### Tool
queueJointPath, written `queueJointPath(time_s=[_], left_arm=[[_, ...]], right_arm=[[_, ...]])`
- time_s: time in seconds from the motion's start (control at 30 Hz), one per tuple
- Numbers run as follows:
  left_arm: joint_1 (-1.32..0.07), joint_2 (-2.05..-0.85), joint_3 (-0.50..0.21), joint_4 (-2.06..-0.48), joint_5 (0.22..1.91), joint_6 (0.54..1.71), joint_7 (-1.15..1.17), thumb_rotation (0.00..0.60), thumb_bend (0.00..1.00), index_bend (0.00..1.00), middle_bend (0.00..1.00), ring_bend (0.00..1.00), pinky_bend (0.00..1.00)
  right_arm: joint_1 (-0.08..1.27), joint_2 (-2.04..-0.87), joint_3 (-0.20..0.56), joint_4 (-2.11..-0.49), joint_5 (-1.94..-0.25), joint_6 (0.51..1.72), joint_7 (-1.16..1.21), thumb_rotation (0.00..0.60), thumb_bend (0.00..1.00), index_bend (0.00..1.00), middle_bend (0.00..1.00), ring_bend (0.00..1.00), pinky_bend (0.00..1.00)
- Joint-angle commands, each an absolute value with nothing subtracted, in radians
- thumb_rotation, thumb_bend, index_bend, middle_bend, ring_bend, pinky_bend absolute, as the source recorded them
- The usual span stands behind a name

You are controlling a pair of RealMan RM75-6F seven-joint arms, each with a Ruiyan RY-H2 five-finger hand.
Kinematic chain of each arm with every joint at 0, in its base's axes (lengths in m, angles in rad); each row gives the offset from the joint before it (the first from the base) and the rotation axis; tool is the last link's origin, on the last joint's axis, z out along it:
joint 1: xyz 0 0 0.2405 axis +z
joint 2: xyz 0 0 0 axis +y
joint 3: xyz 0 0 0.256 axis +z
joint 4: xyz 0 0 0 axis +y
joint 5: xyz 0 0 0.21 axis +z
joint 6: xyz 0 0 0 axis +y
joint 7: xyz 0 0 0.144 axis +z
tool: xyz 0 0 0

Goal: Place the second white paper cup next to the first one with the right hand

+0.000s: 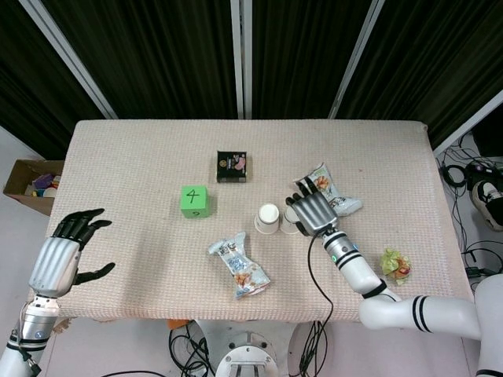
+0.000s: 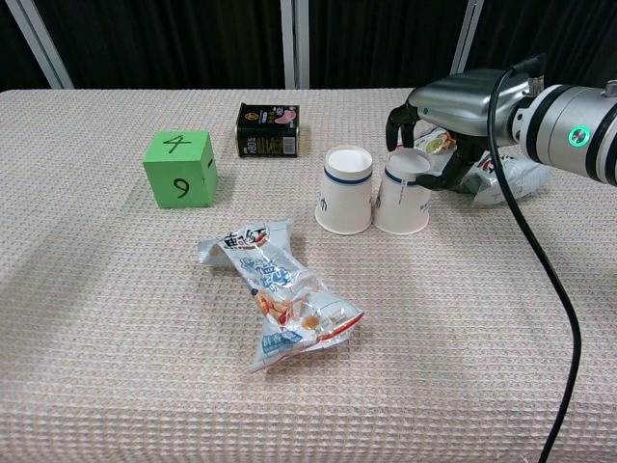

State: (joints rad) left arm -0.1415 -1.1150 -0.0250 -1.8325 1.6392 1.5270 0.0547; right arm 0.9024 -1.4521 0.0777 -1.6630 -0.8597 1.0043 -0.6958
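The first white paper cup (image 2: 347, 190) (image 1: 268, 218) stands upside down near the table's middle. The second white paper cup (image 2: 403, 194) (image 1: 289, 221) stands upside down just to its right, and their sides touch. My right hand (image 2: 453, 104) (image 1: 312, 208) reaches over the second cup and grips its upper end, covering much of it in the head view. My left hand (image 1: 67, 251) hovers at the table's near left edge with its fingers spread and nothing in it. It does not show in the chest view.
A green numbered cube (image 2: 180, 169) and a dark tin (image 2: 268, 129) sit left of the cups. One snack bag (image 2: 275, 289) lies in front of them and another (image 2: 503, 178) behind my right hand. A crumpled wrapper (image 1: 394, 265) lies near the right edge.
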Motion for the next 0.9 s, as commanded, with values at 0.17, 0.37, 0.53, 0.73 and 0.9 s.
queueJointPath(time_s=[0.17, 0.37, 0.53, 0.73, 0.9], left_arm=[[-0.147, -1.117, -0.029, -1.832, 1.639, 1.519, 0.056, 0.6, 0.09, 0.26, 0.14, 0.13, 0.16], [-0.149, -1.088, -0.032, -1.823, 1.596, 1.49, 0.102, 0.6, 0.09, 0.26, 0.14, 0.13, 0.16], [-0.123, -1.053, -0.047, -1.779, 1.497, 1.493, 0.146, 0.6, 0.09, 0.26, 0.14, 0.13, 0.16], [-0.074, -1.043, -0.082, -1.665, 1.349, 1.517, 0.134, 0.6, 0.09, 0.26, 0.14, 0.13, 0.15], [-0.017, -1.033, -0.062, -1.657, 1.318, 1.545, 0.087, 0.6, 0.09, 0.26, 0.14, 0.13, 0.15]], right_arm=[[0.887, -1.421, 0.068, -1.699, -0.867, 1.013, -0.695, 0.6, 0.28, 0.03, 0.23, 0.05, 0.0], [0.835, -1.33, 0.058, -1.809, -0.93, 1.091, -0.672, 0.6, 0.25, 0.0, 0.16, 0.02, 0.0], [0.701, -1.183, 0.014, -1.93, -1.07, 1.274, -0.601, 0.6, 0.24, 0.0, 0.11, 0.0, 0.0], [0.489, -1.028, -0.069, -1.925, -1.274, 1.494, -0.4, 0.6, 0.26, 0.0, 0.08, 0.0, 0.0], [0.333, -1.023, -0.122, -1.805, -1.399, 1.629, -0.212, 0.6, 0.27, 0.0, 0.08, 0.0, 0.0]])
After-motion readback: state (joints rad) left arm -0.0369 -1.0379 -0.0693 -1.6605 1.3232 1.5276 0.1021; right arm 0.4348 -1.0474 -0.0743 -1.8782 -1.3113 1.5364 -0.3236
